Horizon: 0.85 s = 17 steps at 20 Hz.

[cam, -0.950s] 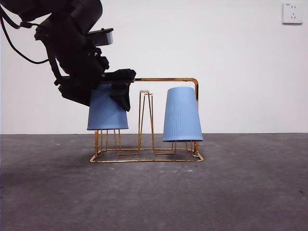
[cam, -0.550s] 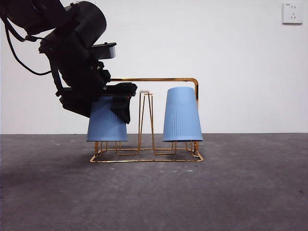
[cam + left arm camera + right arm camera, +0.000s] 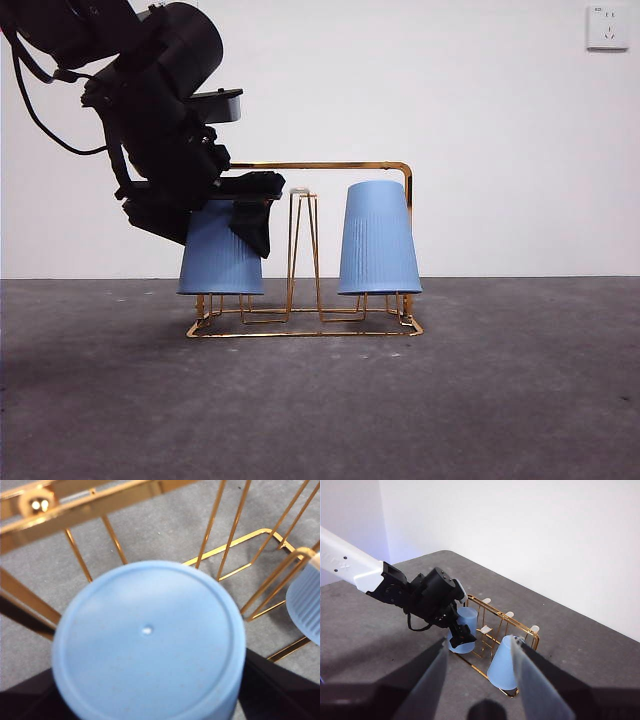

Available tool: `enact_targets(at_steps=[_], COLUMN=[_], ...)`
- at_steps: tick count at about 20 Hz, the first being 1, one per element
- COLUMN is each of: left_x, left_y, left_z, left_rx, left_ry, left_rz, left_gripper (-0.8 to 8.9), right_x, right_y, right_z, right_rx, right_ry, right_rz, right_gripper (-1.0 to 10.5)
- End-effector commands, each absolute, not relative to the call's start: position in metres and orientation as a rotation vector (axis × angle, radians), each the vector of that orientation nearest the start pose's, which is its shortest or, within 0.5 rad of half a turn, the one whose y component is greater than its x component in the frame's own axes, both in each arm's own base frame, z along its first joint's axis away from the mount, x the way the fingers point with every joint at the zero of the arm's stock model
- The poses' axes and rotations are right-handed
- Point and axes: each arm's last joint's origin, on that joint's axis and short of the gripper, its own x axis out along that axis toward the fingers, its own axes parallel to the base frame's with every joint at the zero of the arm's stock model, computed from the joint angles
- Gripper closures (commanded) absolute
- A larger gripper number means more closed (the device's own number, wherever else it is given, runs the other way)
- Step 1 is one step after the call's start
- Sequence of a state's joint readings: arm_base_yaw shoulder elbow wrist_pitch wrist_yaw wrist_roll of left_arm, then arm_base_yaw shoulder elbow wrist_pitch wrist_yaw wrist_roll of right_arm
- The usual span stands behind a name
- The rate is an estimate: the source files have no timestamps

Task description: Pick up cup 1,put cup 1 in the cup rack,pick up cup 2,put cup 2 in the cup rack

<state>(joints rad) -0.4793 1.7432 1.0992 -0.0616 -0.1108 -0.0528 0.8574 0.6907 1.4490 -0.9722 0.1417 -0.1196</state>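
1. Front view: left claw (image 3: 235, 205) clamped around cup 2 (image 3: 220, 262), inverted over the prongs at the left end of the rack (image 3: 345, 166). Rim of that cup level with, or a touch above, the rim of cup 1 (image 3: 379, 238), which sits inverted on the right end, free of any claw. Rack standing on the grey worktop (image 3: 320, 400). Middle prongs (image 3: 303, 250) bare between the two cups.

2. Left wrist view: closed base of cup 2 (image 3: 147, 642) filling the frame, dark jaws pressed against both sides, so grasping, not released. Gold wires of the rack (image 3: 90, 505) around and beneath; edge of cup 1 (image 3: 306, 605) at one side.

3. Right wrist view: right claw (image 3: 477, 685) high and well apart from the rack (image 3: 502, 622), jaws spread, holding nothing, waiting. Left claw (image 3: 462, 637) down on cup 2 (image 3: 461, 630); cup 1 (image 3: 502, 667) seated at the nearer end.

4. Progress, as a judgement: cup 1 done; cup 2 lowered onto its prongs, apparently seated or nearly so. Left to do: let go and lift the arm away without dragging the cup or tipping the rack.
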Motion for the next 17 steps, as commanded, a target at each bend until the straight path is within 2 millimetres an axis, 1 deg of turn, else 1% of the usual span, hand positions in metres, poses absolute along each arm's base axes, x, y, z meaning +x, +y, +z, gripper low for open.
enact_targets(at_steps=[1,2,3,10,17], left_x=[0.326,0.326,0.326,0.323,0.304], left_y=[-0.164,-0.164,-0.164,-0.164,-0.155], left_z=[0.181,0.182,0.182,0.192,0.219], left_rx=[0.178,0.179,0.181,0.184,0.183], left_ry=[0.796,0.800,0.807,0.874,0.911], left_rz=[-0.325,-0.325,-0.325,-0.355,-0.375], left_gripper=[2.84,2.54,2.47,2.47,2.47], right_x=[0.035,0.035,0.035,0.035,0.035], right_y=[0.034,0.034,0.034,0.034,0.034], right_z=[0.463,0.463,0.463,0.463,0.463], right_rx=[-0.211,-0.210,-0.211,-0.212,-0.230], right_ry=[0.150,0.150,0.150,0.151,0.143], right_rz=[0.722,0.722,0.722,0.722,0.724], right_gripper=[7.3,7.3,7.3,7.3,7.3])
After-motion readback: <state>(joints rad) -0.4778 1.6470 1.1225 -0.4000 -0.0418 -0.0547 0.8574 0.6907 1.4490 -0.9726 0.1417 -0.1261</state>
